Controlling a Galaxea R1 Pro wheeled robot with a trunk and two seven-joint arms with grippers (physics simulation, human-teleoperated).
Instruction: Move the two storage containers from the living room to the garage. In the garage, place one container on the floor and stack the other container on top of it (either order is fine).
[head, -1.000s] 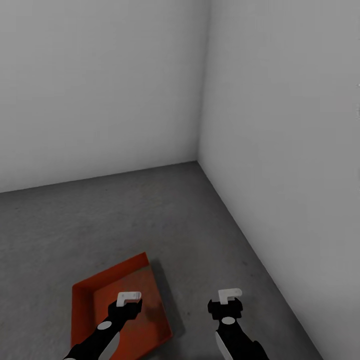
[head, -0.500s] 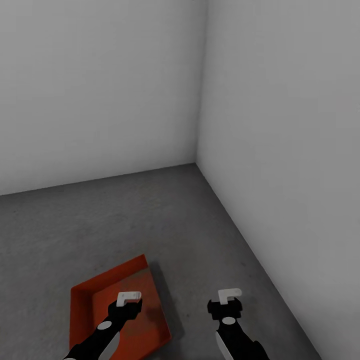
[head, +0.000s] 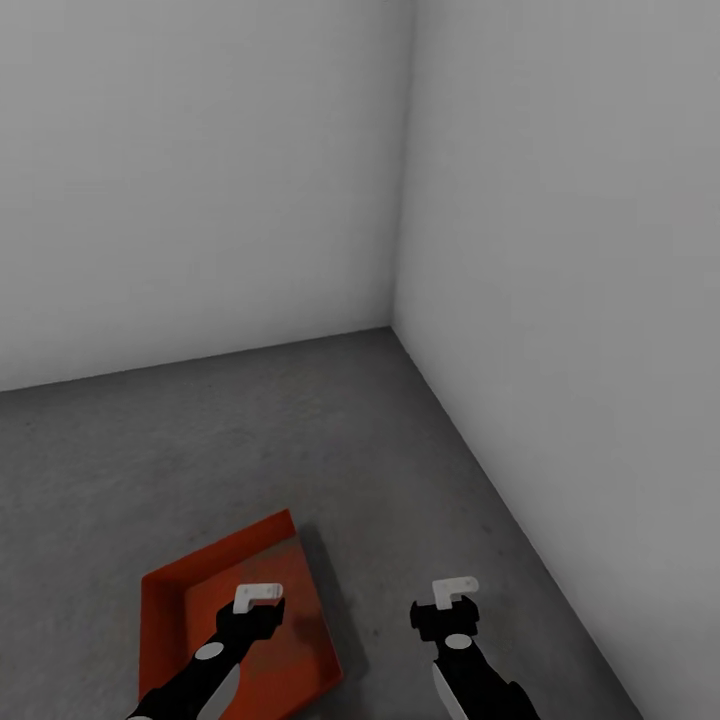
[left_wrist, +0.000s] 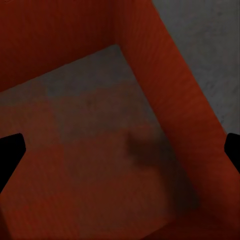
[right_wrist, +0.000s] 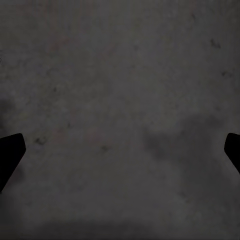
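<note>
One of the storage containers (head: 296, 578), an orange-red lidless bin, lies on the grey concrete floor (head: 300, 440) of the garage, turned at an angle near the wall corner. My left gripper (head: 256, 612) hangs over its inside and is open and empty. In the left wrist view the container's bottom and wall (left_wrist: 160, 85) lie below the left gripper (left_wrist: 120, 155), whose dark fingertips (left_wrist: 10, 152) stand far apart. My right gripper (head: 452, 608) hangs open over bare floor to the container's right. The right wrist view has the concrete (right_wrist: 120, 100) between spread fingertips (right_wrist: 232, 150).
Two plain white walls meet in a corner (head: 395, 320) ahead. The right wall (head: 580, 350) runs close along the right arm's side. Open concrete lies ahead and to the left of the container.
The view has shifted slightly, so the container sits a touch further left in the picture. The right gripper has edged a little to the left. Both grippers stay open.
</note>
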